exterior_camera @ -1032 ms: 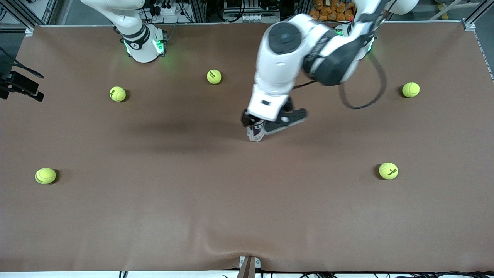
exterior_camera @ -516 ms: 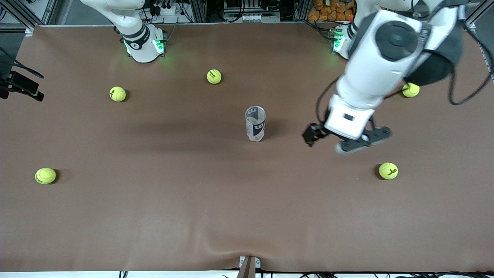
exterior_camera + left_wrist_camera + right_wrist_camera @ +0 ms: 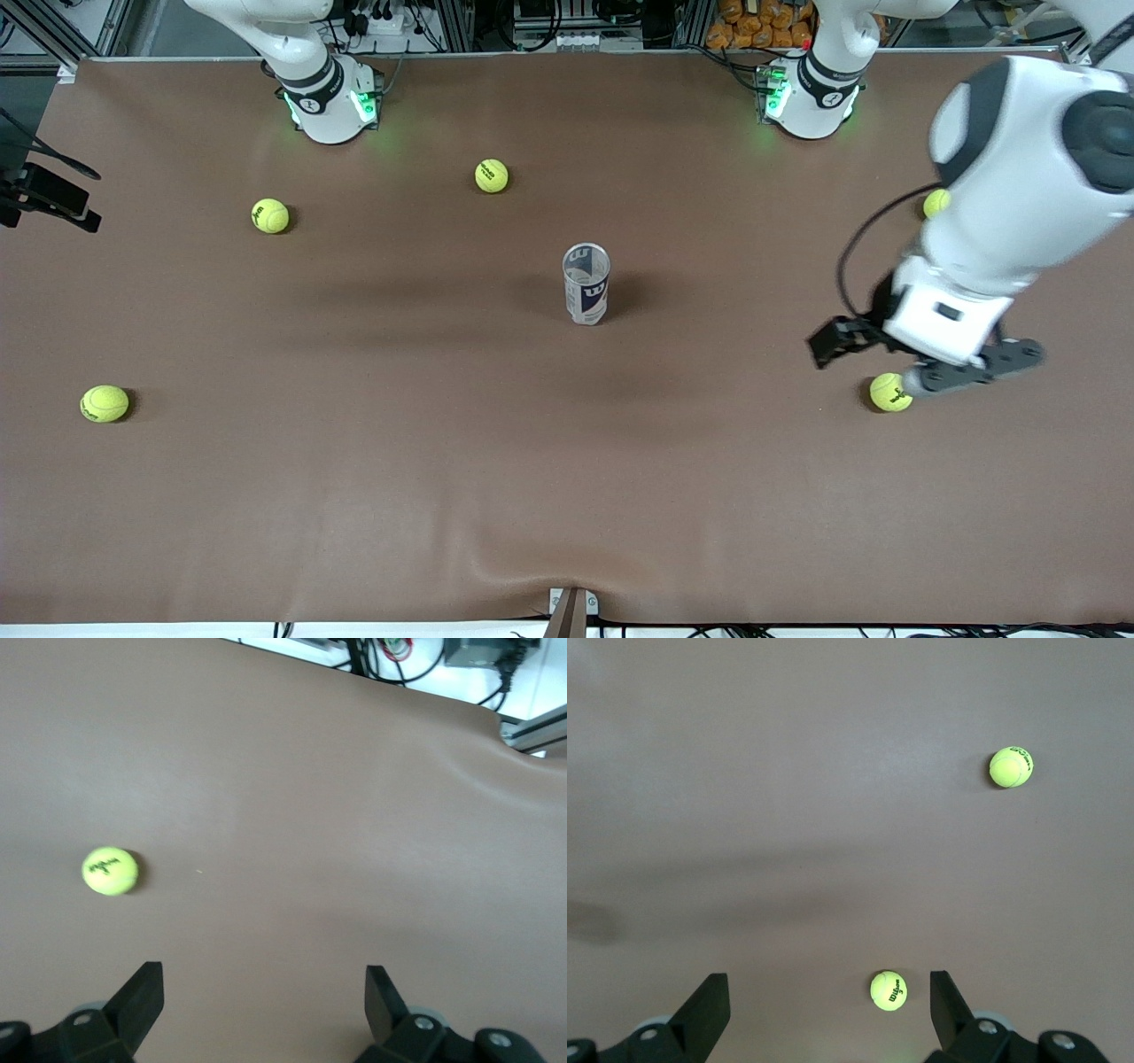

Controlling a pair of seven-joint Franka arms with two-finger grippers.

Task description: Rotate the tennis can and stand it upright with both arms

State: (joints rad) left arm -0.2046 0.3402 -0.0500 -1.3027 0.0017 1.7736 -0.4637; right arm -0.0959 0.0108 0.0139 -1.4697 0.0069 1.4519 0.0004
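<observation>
The left gripper (image 3: 873,359) is hanging with its fingers spread wide and nothing between them, over the tablecloth (image 3: 443,496) at the left arm's end of the table, high above and a little to one side of a tennis ball (image 3: 889,392). Well apart from it, toward the middle of the table, the tennis can (image 3: 586,283) is standing upright on its base, touched by nothing. The right gripper (image 3: 828,1014) is waiting up high with its fingers parted wide and empty, looking down on two balls.
</observation>
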